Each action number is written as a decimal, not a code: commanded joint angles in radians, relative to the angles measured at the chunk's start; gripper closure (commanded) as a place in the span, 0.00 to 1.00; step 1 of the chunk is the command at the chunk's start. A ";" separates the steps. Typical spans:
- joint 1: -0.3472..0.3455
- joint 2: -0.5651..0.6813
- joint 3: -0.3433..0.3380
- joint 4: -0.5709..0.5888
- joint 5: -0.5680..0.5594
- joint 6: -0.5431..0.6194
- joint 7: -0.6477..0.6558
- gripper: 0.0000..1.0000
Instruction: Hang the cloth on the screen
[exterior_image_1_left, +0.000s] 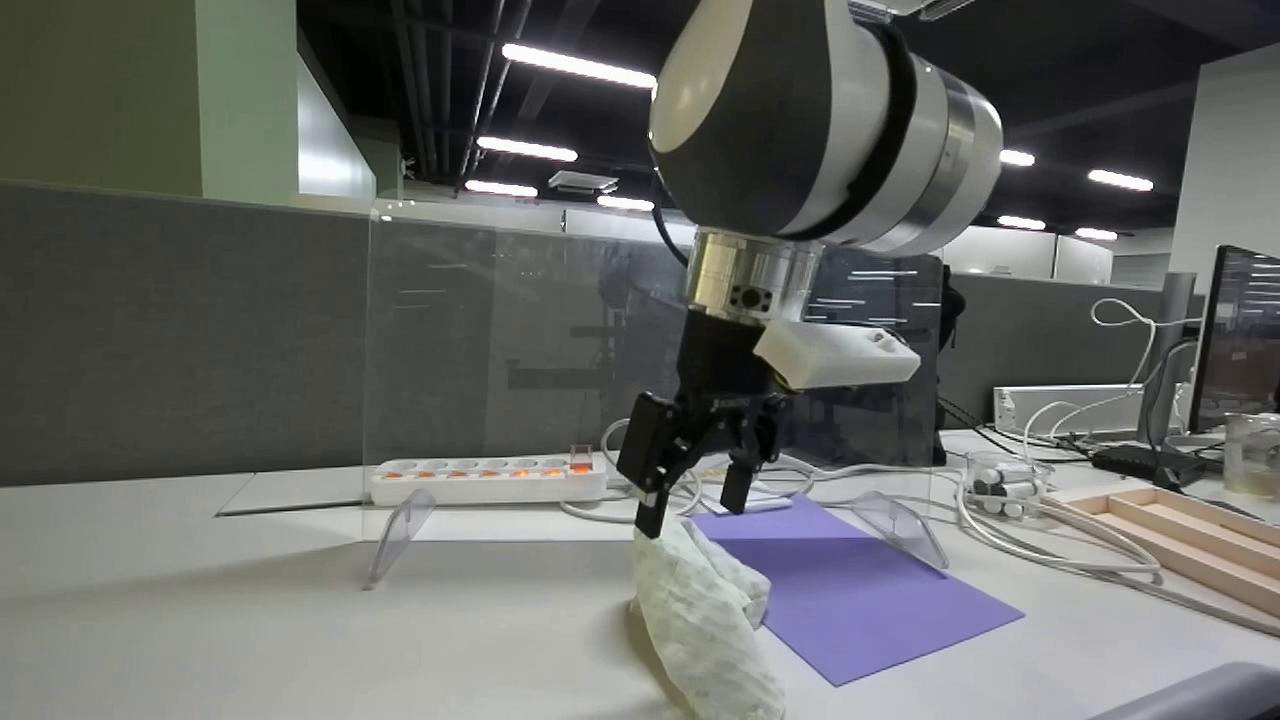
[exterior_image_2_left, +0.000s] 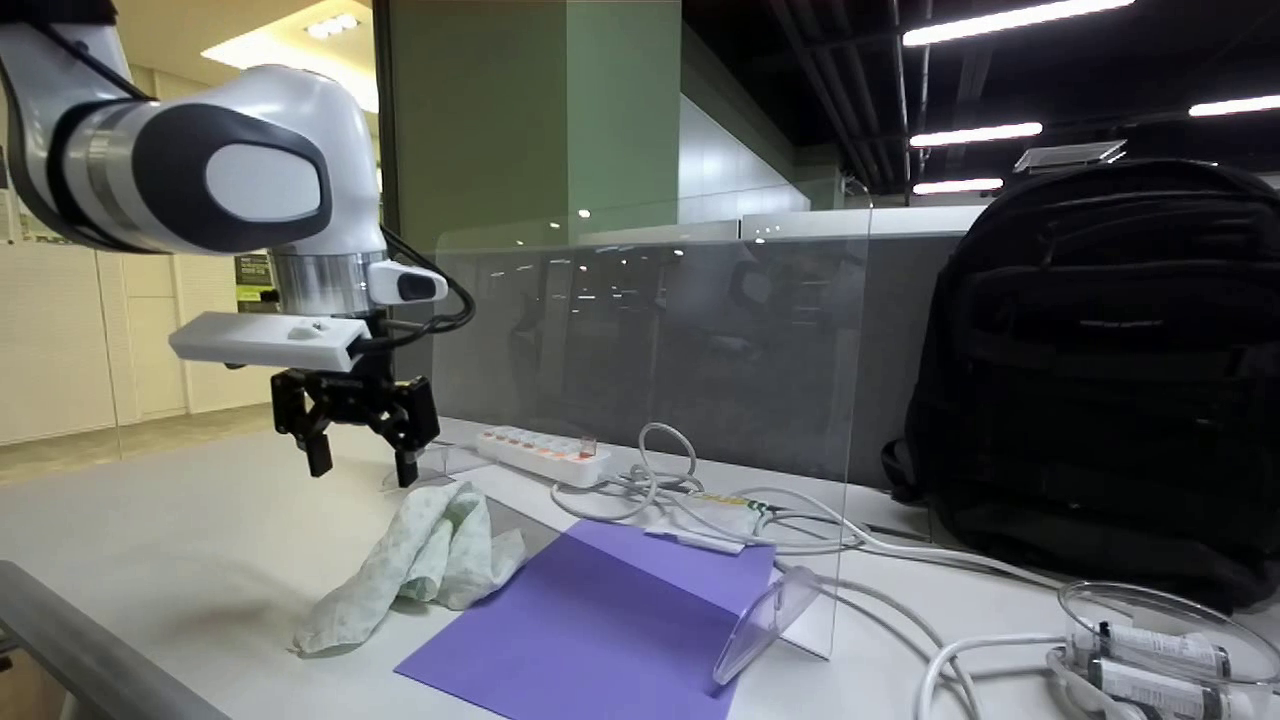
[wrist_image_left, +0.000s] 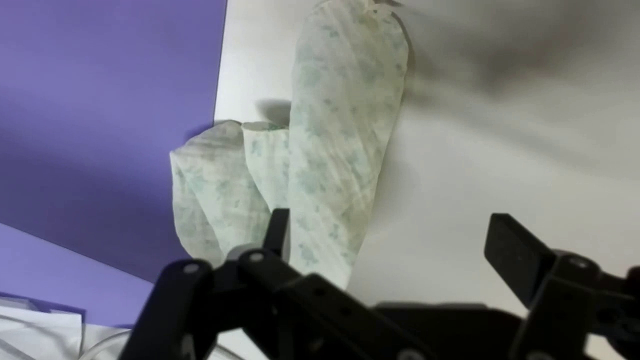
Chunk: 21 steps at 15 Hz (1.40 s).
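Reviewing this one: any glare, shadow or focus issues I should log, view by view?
In both exterior views, ceiling lights burn out to white and the clear screen carries bright reflections; in the wrist view, soft-edged shadows fall on the table right of the cloth, whose pale print is legible, while the tool looks slightly soft.

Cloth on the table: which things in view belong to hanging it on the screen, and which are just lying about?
For the job:
cloth
clear standing screen, likely the hanging spot
end effector, open above the cloth

Just lying about, as far as I can judge:
purple sheet
power strip
black backpack
peach tray
monitor
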<state>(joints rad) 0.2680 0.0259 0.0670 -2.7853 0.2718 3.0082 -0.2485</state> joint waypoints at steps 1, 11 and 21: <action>-0.012 0.089 -0.007 0.043 0.007 0.029 -0.025 0.00; -0.075 0.223 -0.034 0.113 -0.296 0.050 0.145 0.42; -0.131 0.193 0.071 0.103 -0.276 0.025 0.131 1.00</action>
<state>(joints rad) 0.1744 0.2441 0.0962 -2.6804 -0.0016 3.0584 -0.1412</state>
